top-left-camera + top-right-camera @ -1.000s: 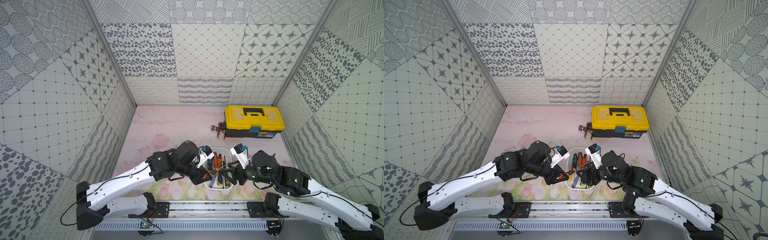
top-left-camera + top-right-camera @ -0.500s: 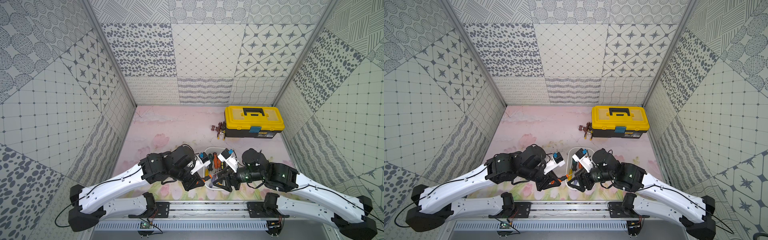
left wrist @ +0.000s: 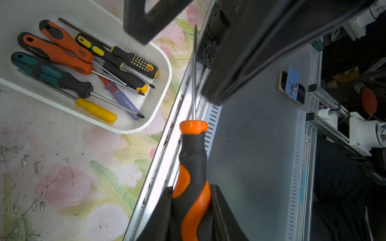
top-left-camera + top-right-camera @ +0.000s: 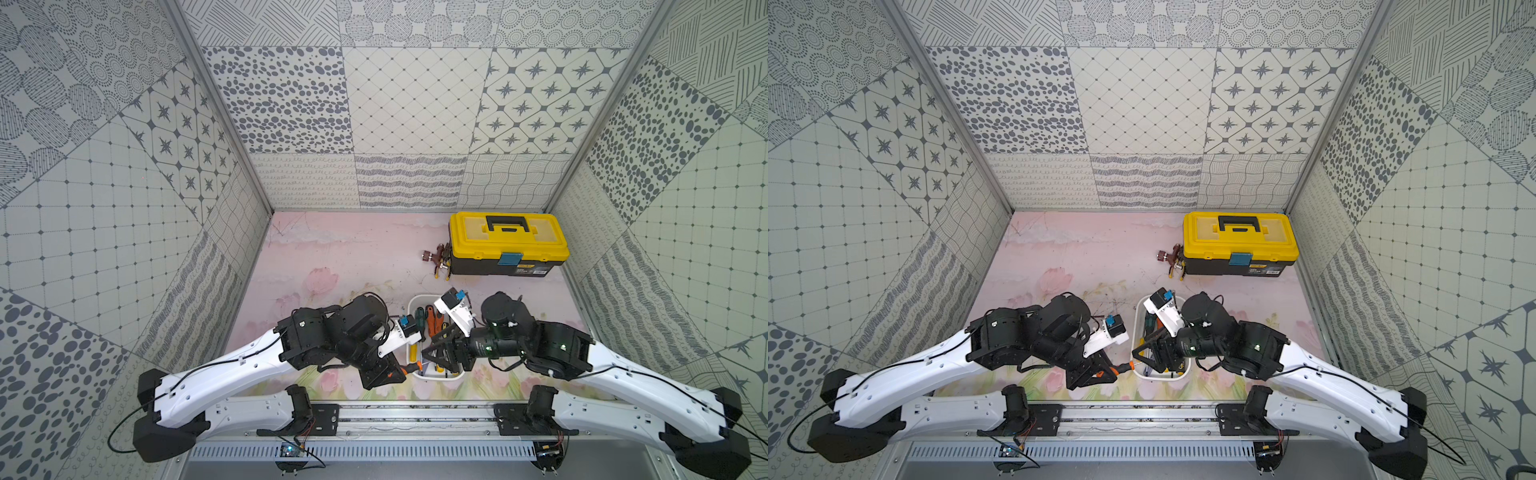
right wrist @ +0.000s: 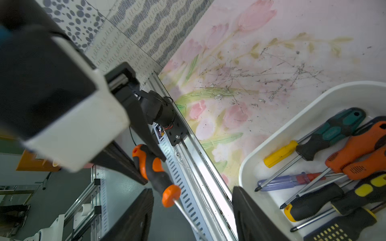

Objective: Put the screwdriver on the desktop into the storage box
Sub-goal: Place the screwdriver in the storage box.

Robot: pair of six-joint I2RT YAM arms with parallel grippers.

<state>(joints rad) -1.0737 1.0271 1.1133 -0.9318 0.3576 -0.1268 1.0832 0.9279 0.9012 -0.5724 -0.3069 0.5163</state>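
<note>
On your left, the left gripper (image 3: pixel 191 194) is clamped on the black-and-orange handle of the screwdriver (image 3: pixel 193 167). It holds the tool clear of the desktop (image 4: pixel 353 257), above its front part, short of the metal rail. The bare shaft points away from that claw toward the other arm.

Next across, the shaft runs into the gap of the right gripper (image 5: pixel 192 189). Its jaws stand wide apart, one on each side of the shaft, and neither touches it as far as you can see. It grips nothing. This reads as a handover being set up, though you could equally carry the tool across with the left arm alone.

Just beyond sits the storage box (image 4: pixel 440 377), white and lidless, with several other screwdrivers (image 3: pixel 83 68) lying inside. So most of the work looks done: the tool is lifted and near the box. What is left is bringing it over the rim and letting go.

Far right at the back, the yellow toolbox (image 4: pixel 507 241) stays out of this.
</note>
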